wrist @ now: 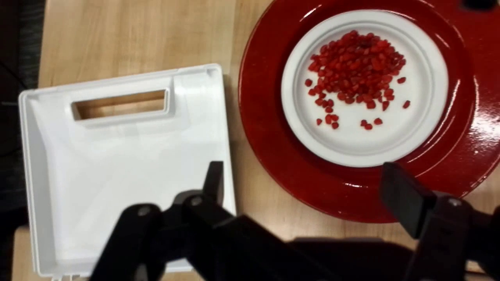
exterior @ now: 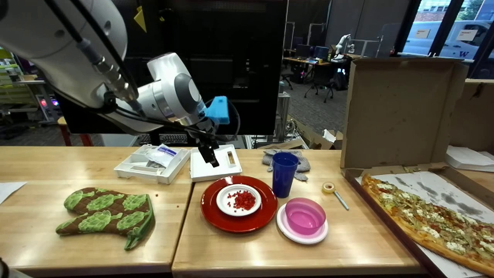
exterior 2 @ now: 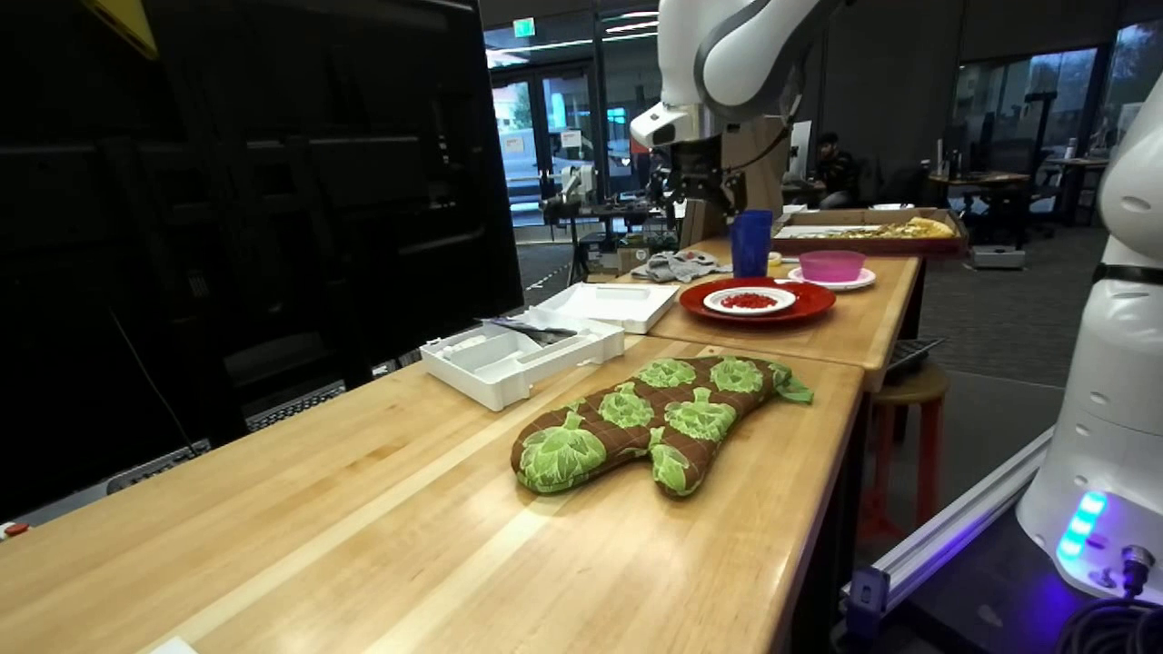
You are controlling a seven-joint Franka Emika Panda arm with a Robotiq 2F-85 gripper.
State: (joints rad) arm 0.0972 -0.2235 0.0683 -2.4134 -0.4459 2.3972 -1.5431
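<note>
My gripper (wrist: 302, 171) is open and empty, with its black fingers spread wide in the wrist view. It is above the table, over the gap between a white case lid (wrist: 136, 164) and a red plate (wrist: 259, 97). In both exterior views the gripper (exterior: 209, 154) (exterior 2: 704, 204) is in the air and apparently touches nothing. A small white plate (wrist: 290, 88) lies on the red plate and holds a pile of small red pieces (wrist: 353, 68). A blue cup (exterior: 284, 175) stands upright beside the red plate. A pink bowl (exterior: 305, 216) sits on white plates (exterior: 283, 224).
The other half of the white case (exterior: 173, 166) holds a plastic packet. A green and brown oven mitt (exterior: 104, 216) lies on the table. A grey glove (exterior: 304, 160), tape roll (exterior: 328, 187) and marker (exterior: 341, 200) lie near an open pizza box (exterior: 401, 116) with pizza (exterior: 432, 224).
</note>
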